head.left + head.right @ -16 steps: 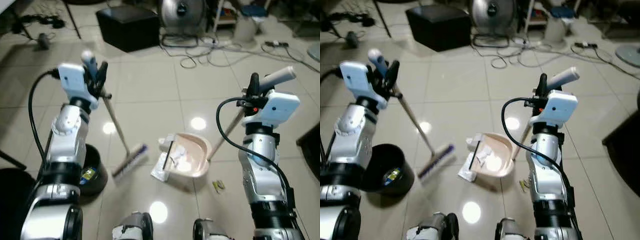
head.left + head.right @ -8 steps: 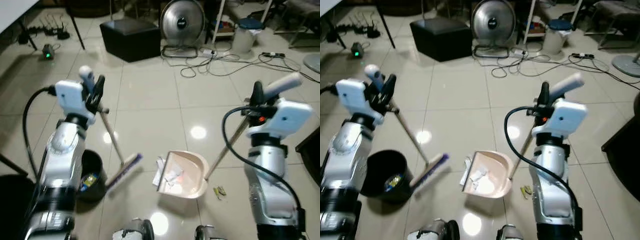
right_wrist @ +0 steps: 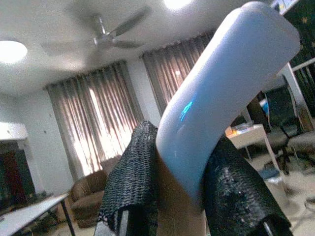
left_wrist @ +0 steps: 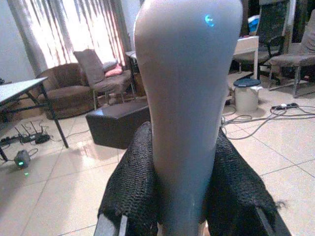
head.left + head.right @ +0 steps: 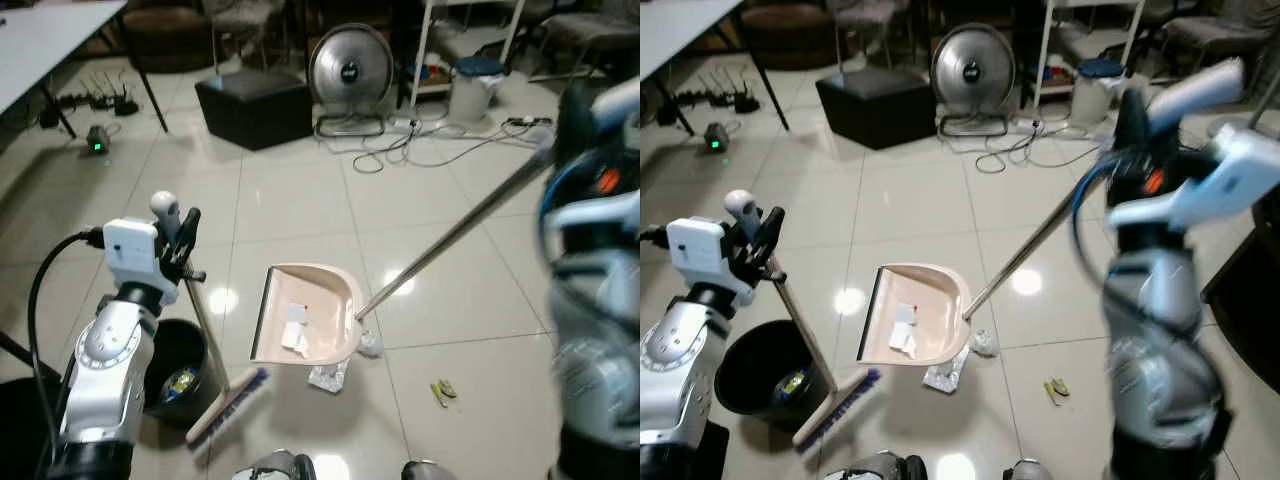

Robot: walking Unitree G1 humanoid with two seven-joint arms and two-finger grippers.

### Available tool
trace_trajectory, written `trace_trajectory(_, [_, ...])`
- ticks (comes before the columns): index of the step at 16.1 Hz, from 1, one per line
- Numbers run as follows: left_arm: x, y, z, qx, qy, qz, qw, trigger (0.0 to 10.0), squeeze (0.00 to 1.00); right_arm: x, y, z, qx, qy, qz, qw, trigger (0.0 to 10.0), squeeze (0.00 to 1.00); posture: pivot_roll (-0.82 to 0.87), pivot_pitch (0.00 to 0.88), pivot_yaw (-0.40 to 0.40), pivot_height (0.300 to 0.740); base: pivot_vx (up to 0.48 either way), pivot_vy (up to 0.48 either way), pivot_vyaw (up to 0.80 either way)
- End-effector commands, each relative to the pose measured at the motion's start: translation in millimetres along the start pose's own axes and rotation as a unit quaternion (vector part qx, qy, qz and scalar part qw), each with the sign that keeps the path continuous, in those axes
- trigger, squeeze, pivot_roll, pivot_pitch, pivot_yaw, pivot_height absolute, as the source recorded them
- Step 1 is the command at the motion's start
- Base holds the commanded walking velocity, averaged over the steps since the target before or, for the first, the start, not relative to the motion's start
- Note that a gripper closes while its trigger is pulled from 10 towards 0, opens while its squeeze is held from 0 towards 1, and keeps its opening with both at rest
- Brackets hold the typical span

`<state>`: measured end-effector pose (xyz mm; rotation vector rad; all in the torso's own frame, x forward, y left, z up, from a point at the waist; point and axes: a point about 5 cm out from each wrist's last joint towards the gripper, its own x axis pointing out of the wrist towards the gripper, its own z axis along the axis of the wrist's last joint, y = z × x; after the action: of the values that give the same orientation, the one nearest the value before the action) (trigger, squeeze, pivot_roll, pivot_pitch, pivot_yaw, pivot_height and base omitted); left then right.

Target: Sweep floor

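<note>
My left gripper (image 5: 180, 235) is shut on the broom's grey handle tip (image 4: 184, 98). The broom stick (image 5: 208, 335) slants down to the brush head (image 5: 228, 405) on the tiles beside the black bin (image 5: 178, 365). My right gripper (image 5: 1135, 120) is shut on the dustpan's grey grip (image 3: 221, 93), raised high on the right. The long handle (image 5: 455, 235) runs down to the beige dustpan (image 5: 305, 315), which is lifted and tilted, with white paper scraps (image 5: 293, 325) inside. A crumpled wrapper (image 5: 328, 375) and a small yellow-green scrap (image 5: 441, 391) lie on the floor.
A black box (image 5: 253, 105), a floor fan (image 5: 350, 65) and tangled cables (image 5: 420, 145) stand at the back. A white bin (image 5: 476, 85) sits by a shelf. A table (image 5: 50, 40) is at the far left. Open tiles lie between.
The right arm has swung up and right, lifting the dustpan off the floor toward the bin side. The broom head has drawn in beside the bin. The camera has tilted up.
</note>
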<state>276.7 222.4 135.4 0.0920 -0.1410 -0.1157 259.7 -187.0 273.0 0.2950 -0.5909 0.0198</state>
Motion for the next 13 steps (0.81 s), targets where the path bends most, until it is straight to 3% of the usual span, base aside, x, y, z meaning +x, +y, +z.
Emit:
trace_trajectory(1, [-2.4, -1.8, 5, 0.008, 0.001, -0.004, 1.000, 10.0, 0.00, 7.1, 5.3, 12, 0.024, 0.000, 0.014, 1.000, 10.0, 0.00, -0.07, 0.000, 0.123, 0.740, 0.000, 0.000, 0.00])
trace_trajectory(4, [-11.1, -10.9, -6, 0.004, 0.055, -0.019, 0.998, 10.0, 0.00, 17.0, 1.8, 13, 0.027, 0.019, 0.008, 0.999, 10.0, 0.00, -0.07, 0.000, 0.122, 0.740, 0.000, 0.000, 0.00])
trace_trajectory(9, [-25.2, -10.9, -6, 0.039, 0.079, -0.009, 0.996, 10.0, 0.00, 39.6, 6.2, 23, 0.087, 0.024, 0.014, 0.996, 10.0, 0.00, -0.04, 0.000, 0.117, 0.740, 0.000, 0.000, 0.00])
trace_trajectory(11, [-25.6, -9.9, -3, 0.054, 0.082, -0.018, 0.995, 10.0, 0.00, 43.6, 6.5, 24, 0.110, 0.021, 0.015, 0.994, 10.0, 0.00, -0.04, 0.000, 0.114, 0.740, 0.000, 0.000, 0.66])
trace_trajectory(13, [-26.7, -9.4, 2, 0.059, 0.074, -0.014, 0.995, 10.0, 0.00, 46.6, 6.9, 25, 0.103, 0.025, 0.022, 0.994, 10.0, 0.00, -0.04, 0.000, 0.114, 0.740, 0.000, 0.000, 0.78])
